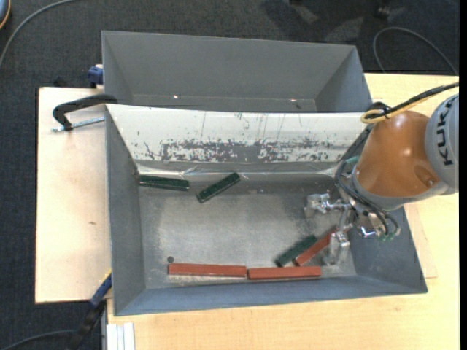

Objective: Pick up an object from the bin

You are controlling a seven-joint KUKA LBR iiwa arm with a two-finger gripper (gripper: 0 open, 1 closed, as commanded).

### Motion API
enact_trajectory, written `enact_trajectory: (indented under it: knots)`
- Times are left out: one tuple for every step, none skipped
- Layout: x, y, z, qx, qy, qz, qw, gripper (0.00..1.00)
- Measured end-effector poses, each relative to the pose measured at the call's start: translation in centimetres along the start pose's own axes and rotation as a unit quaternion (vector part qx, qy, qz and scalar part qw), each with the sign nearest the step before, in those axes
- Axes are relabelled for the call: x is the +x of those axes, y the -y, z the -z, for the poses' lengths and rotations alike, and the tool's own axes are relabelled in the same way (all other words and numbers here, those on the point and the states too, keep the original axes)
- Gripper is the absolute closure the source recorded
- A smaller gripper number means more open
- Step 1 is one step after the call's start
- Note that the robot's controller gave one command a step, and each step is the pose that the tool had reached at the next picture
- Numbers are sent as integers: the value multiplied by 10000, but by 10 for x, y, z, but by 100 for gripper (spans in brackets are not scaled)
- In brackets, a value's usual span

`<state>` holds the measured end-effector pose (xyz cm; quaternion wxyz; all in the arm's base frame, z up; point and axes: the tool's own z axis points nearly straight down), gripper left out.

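Observation:
My gripper (337, 245) is low in the bin's near right corner, its metal fingers pointing down beside a short red bar (314, 250) and a dark green bar (295, 253) that lie side by side there. The red bar's right end lies at the fingertips; whether it is clasped I cannot tell. A long red bar (284, 273) lies just in front, along the near wall.
Another long red bar (207, 270) lies along the near wall to the left. Two dark green bars (218, 187) (163, 184) rest at the foot of the far wall. The arm's orange cover hangs over the right wall.

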<state>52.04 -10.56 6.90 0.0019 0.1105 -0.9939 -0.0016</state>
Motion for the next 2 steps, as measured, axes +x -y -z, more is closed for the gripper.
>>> enact_trajectory:
  knots:
    - [-1, 1, 2, 13, 20, 3, 10000, 100]
    - [-9, 24, 154, 53, 88, 308, 9995, 100]
